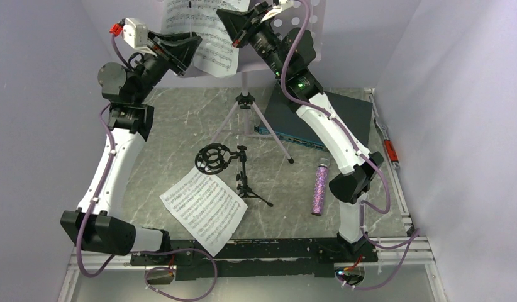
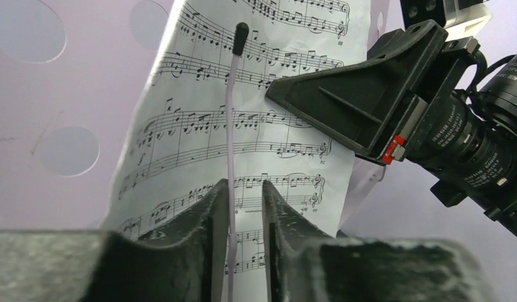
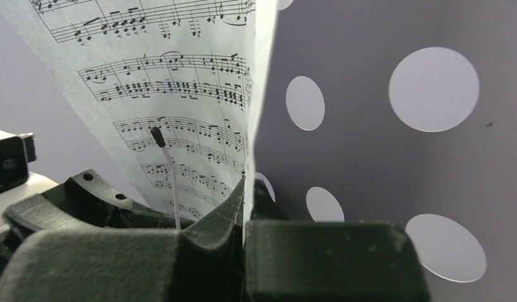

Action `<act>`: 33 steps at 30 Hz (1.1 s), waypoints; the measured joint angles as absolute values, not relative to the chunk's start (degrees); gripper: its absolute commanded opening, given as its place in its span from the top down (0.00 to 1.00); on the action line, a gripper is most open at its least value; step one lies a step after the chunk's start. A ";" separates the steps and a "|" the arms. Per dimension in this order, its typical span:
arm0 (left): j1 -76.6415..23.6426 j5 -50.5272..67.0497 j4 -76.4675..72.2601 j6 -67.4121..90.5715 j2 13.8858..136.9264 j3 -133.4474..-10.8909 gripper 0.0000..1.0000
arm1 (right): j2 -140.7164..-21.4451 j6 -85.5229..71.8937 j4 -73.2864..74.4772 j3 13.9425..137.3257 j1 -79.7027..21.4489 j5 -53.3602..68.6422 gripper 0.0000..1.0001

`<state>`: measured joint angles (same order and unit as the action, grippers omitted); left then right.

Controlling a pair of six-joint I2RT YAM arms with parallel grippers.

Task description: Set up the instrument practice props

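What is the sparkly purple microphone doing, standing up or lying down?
Lying down. The microphone lies flat on the table, its whole length along the surface, apart from the small black stand.

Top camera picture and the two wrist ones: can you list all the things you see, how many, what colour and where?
music stand: 1, pale lilac with holes, back middle, on tripod legs
sheet-music pages: 2, white; one up on the stand, one flat at the table's front
microphone: 1, glittery purple, lying right of centre
small tripod with ring mount: 1, black, standing mid-table
box: 1, dark grey-teal, flat, back right
table: 1, grey marbled, under everything
left gripper: 1, black, jaws apart around the stand's thin wire
right gripper: 1, black, pinching the upper page's edge
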<state>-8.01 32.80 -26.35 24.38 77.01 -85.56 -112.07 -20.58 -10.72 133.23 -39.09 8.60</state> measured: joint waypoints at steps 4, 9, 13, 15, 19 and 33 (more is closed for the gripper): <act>-8.29 31.48 -23.59 22.92 74.74 -84.49 0.46 | -112.07 -20.49 -10.68 133.23 -39.22 8.64 1.00; -8.49 28.21 -16.47 18.94 71.24 -84.71 0.43 | -112.07 -20.34 -10.55 133.23 -39.27 8.64 1.00; -8.62 24.14 -9.56 14.20 69.10 -86.80 0.43 | -112.07 -20.27 -10.31 133.21 -39.55 8.67 0.96; -8.62 21.47 -6.02 11.70 68.27 -88.07 0.43 | -112.07 -20.08 -10.33 132.92 -39.70 8.69 0.92; -8.62 15.42 1.17 7.42 67.44 -91.09 0.42 | -111.68 -19.81 -10.24 131.07 -39.99 8.93 0.81; -8.56 1.80 18.55 3.81 70.11 -95.94 0.34 | -102.39 -19.57 -9.98 117.75 -40.29 7.57 0.59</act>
